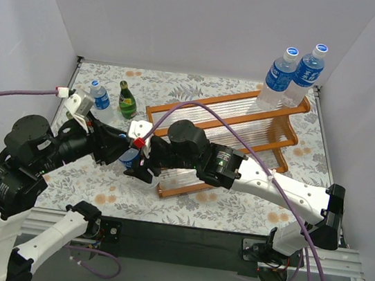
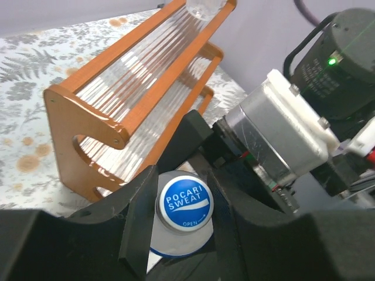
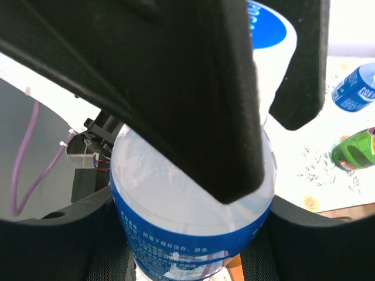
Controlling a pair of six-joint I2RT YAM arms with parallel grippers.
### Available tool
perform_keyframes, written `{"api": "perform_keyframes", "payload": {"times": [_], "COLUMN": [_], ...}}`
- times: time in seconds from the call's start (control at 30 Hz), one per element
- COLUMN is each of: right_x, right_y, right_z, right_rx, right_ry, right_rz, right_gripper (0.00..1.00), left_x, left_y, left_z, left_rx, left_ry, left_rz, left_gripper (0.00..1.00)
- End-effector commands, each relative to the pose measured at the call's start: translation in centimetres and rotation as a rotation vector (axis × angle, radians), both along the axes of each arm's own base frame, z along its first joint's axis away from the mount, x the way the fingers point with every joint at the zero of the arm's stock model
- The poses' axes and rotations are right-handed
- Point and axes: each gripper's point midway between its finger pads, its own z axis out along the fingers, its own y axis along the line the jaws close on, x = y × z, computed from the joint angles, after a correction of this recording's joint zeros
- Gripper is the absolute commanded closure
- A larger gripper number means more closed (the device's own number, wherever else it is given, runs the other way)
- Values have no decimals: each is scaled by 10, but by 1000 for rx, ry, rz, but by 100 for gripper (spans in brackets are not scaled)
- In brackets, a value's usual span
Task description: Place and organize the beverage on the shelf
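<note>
bottle [image 2: 184, 205] just beside the shelf [image 2: 76, 117] end: right fingers [image 3: 55, 240] pinch its body, left fingers [image 2: 137, 216] flank the cap, grip unclear. free one only once the other holds firm.

the blue cap [image 2: 186, 202] on the bottle [image 2: 176, 244] reads "pocari sweat", with "open" beneath.

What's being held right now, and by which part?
One clear bottle, by both arms: left gripper at its cap end, right gripper around its blue-labelled body.
</note>
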Motion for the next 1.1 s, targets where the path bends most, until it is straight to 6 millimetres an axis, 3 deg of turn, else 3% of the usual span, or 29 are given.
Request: {"api": "perform_keyframes", "payload": {"times": [0.0, 0.1, 0.2, 0.43, 0.63, 0.9, 1.0, 1.03, 1.07], "right_x": [-14, -14, -17, -18, 0, 33, 44, 55, 51], "right_y": [-4, -8, -11, -22, -35, -74, -94, -102, -112], "right_z": [51, 58, 60, 73, 92, 131, 143, 144, 150], "right_rx": [140, 152, 153, 168, 196, 261, 282, 281, 296], "right_ry": [-103, -140, -152, -206, -242, -267, -270, -259, -266], "right_rz": [88, 101, 122, 137, 113, 60, 37, 2, 19], "right_gripper": [99, 99, 99, 99, 99, 99, 99, 99, 99], "left_x": [-12, -15, -19, -18, -18, -12, -7, -7, -4], "left_y": [0, 3, 3, 15, 27, 33, 33, 33, 32], "left_z": [63, 71, 79, 92, 100, 87, 78, 76, 71], "left_rx": [-157, -186, -204, -198, -181, -154, -144, -144, -139], "left_ry": [-134, -149, -164, -210, -256, -259, -242, -240, -231], "left_rz": [-9, 5, -1, 59, 120, 164, 174, 174, 177], "left_gripper": [61, 41, 34, 32, 31, 28, 28, 28, 28]}}
